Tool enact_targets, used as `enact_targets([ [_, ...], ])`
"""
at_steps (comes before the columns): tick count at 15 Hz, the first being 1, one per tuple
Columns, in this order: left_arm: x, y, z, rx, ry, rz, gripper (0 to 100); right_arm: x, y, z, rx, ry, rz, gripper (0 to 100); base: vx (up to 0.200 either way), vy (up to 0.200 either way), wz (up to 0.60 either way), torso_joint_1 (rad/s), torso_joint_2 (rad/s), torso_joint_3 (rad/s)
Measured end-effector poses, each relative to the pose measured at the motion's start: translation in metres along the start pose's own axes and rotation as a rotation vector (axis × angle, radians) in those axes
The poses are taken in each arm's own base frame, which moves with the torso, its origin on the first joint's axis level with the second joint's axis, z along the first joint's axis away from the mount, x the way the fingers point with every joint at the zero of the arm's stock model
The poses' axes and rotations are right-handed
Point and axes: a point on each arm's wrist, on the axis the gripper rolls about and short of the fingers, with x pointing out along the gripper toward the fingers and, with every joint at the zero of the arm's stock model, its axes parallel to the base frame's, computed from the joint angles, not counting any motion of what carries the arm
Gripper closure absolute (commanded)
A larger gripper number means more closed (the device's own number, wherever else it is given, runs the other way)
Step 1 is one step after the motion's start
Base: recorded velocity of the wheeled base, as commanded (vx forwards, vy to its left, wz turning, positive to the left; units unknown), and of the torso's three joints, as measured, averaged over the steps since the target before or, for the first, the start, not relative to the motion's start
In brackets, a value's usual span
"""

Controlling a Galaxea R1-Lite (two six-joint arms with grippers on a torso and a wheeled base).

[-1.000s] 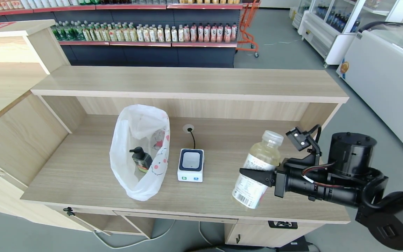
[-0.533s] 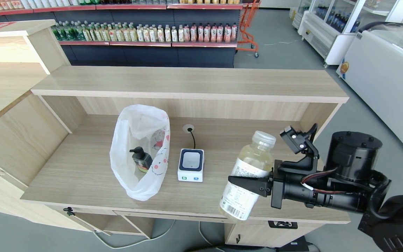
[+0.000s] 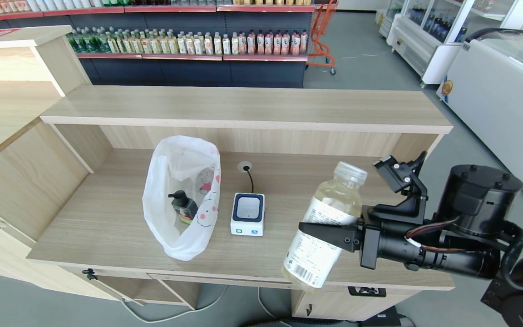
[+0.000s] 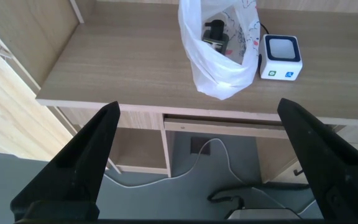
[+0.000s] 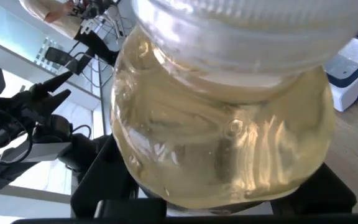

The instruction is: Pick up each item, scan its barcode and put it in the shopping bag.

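Note:
My right gripper (image 3: pixel 323 229) is shut on a clear bottle of pale yellow drink (image 3: pixel 323 229), white label, barcode near its base, held tilted above the counter's front right. The same bottle (image 5: pixel 229 124) looms close in the right wrist view. A white barcode scanner (image 3: pixel 247 214) with a dark window sits mid-counter, to the left of the bottle. Left of it stands a white shopping bag (image 3: pixel 184 195), mouth open, with a dark pump bottle (image 3: pixel 182 206) inside. My left gripper (image 4: pixel 197 155) hangs open off the counter's front, bag (image 4: pixel 219 46) and scanner (image 4: pixel 281 56) beyond it.
The wooden counter (image 3: pixel 107 218) has a raised back ledge (image 3: pixel 243 106) and side walls. The scanner's cable runs to a hole (image 3: pixel 244 166) in the desk behind it. Shelves of bottled drinks (image 3: pixel 189 43) and freezers (image 3: pixel 497 86) stand farther off.
My right arm lifted the bottle slightly and shifted it a little. The bag and scanner stayed put.

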Motion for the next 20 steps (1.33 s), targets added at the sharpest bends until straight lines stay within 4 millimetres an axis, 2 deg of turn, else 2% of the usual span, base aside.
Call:
enact_targets([
  [6, 0.0, 0.0, 0.0, 0.0, 0.0, 0.0, 0, -0.014, 0.012, 0.0, 0.014, -0.003, 0.003, 100, 0.0, 0.0, 0.0, 0.0, 0.0, 0.0],
  [20, 0.0, 0.0, 0.0, 0.0, 0.0, 0.0, 0, -0.02, 0.021, 0.004, 0.008, -0.021, 0.021, 100, 0.0, 0.0, 0.0, 0.0, 0.0, 0.0],
])
